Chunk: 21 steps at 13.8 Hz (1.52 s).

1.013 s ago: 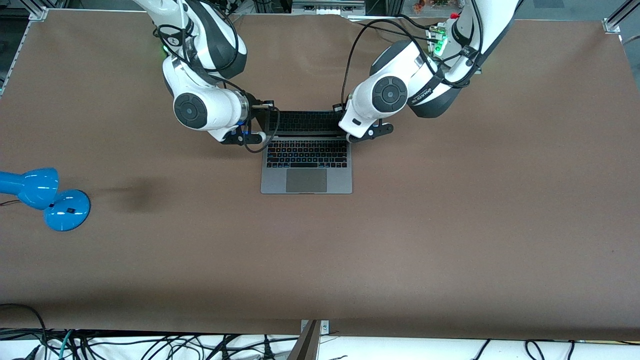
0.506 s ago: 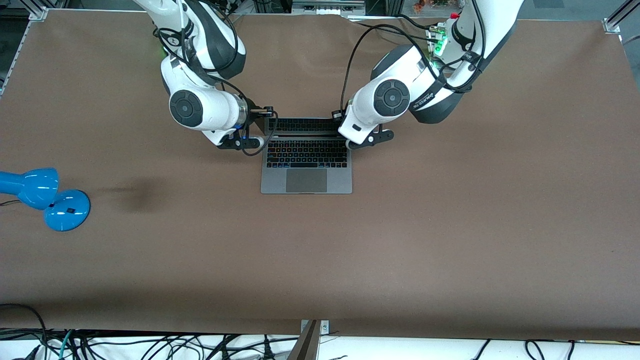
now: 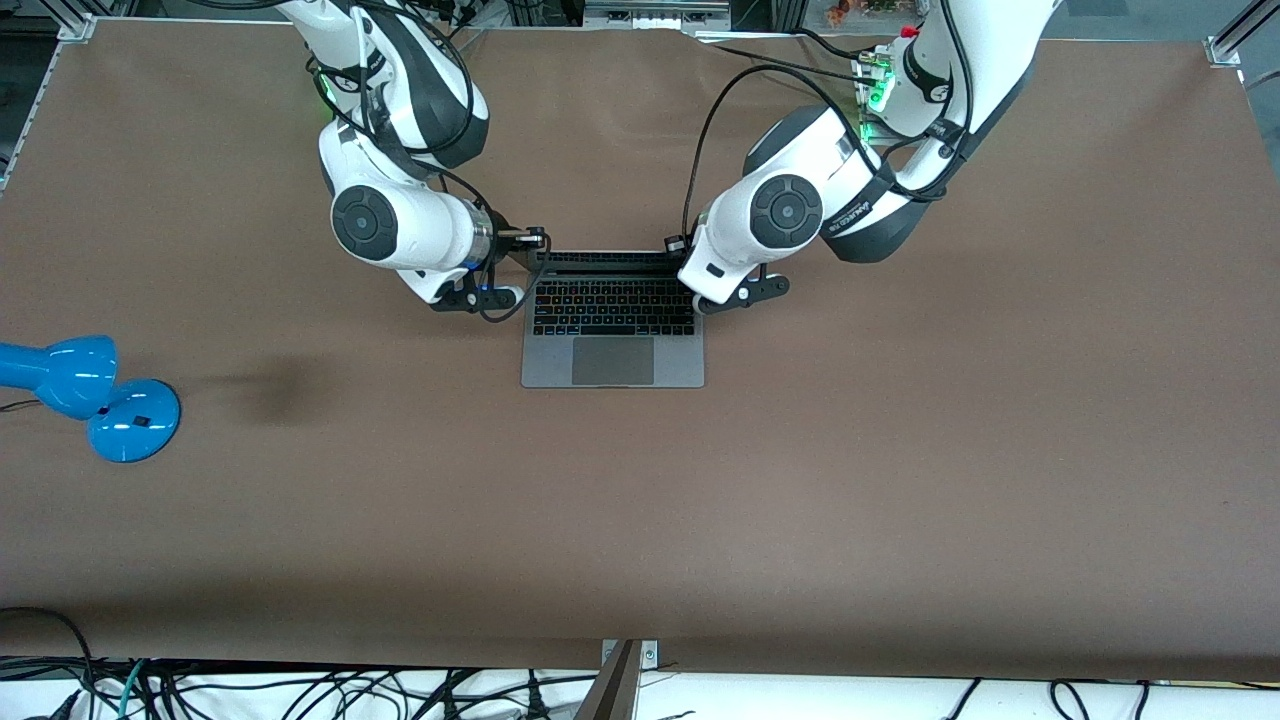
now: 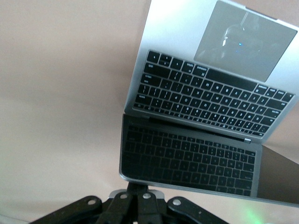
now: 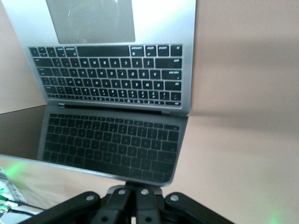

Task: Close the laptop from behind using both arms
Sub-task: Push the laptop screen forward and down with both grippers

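Note:
The space-grey laptop point(image 3: 612, 362) lies open in the middle of the table, its lid about upright behind the black keyboard. My left gripper point(image 3: 681, 247) is shut, its fingertips against the lid's top edge at the corner toward the left arm's end. My right gripper point(image 3: 534, 240) is shut and presses the lid's other top corner. In the left wrist view the laptop point(image 4: 210, 98) shows its keys mirrored in the dark screen, with my left gripper point(image 4: 137, 188) touching the lid rim. The right wrist view shows the laptop point(image 5: 107, 74) likewise, with my right gripper point(image 5: 138, 185) at the rim.
A blue desk lamp point(image 3: 95, 395) lies on the brown table point(image 3: 900, 450) toward the right arm's end. Black cables hang along the table's near edge point(image 3: 300, 690). Electronics with a green light point(image 3: 880, 85) sit by the left arm's base.
The lid has tipped further toward the keyboard. Both grippers have moved with its top edge toward the front camera.

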Motion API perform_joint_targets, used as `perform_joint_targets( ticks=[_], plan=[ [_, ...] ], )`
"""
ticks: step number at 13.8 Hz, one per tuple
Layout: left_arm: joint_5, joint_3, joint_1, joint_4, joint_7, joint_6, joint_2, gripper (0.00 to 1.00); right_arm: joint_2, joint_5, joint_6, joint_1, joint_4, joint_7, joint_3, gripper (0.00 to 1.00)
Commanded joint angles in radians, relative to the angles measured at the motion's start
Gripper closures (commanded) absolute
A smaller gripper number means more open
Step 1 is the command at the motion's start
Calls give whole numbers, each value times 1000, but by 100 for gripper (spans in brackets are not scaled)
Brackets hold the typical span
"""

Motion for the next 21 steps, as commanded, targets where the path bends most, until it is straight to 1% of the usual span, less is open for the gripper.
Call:
perform_joint_targets(
  ticks=[1, 2, 6, 8, 13, 16, 18, 21],
  plan=[
    [57, 5, -12, 58, -19, -5, 58, 100, 52, -35, 3, -8, 46, -18, 8, 100],
    [68, 8, -12, 75, -19, -5, 74, 100, 61, -38, 5, -8, 51, -18, 7, 100],
    [95, 13, -12, 90, -19, -5, 109, 100, 77, -53, 14, -8, 71, -23, 5, 100],
    [109, 15, -16, 122, -19, -5, 138, 100, 83, -53, 19, -8, 80, -23, -1, 100],
    [129, 16, -16, 161, -20, -3, 178, 100, 98, -53, 77, -8, 92, -44, -2, 100],
    [140, 19, -18, 167, -20, 10, 186, 100, 129, -53, 117, -8, 92, -85, -16, 100],
    [141, 31, -26, 168, -19, 12, 193, 100, 144, -53, 137, -8, 92, -98, -27, 100],
    [140, 100, -93, 194, -19, 12, 197, 100, 161, -55, 151, -8, 106, -98, -28, 100]
  ],
)
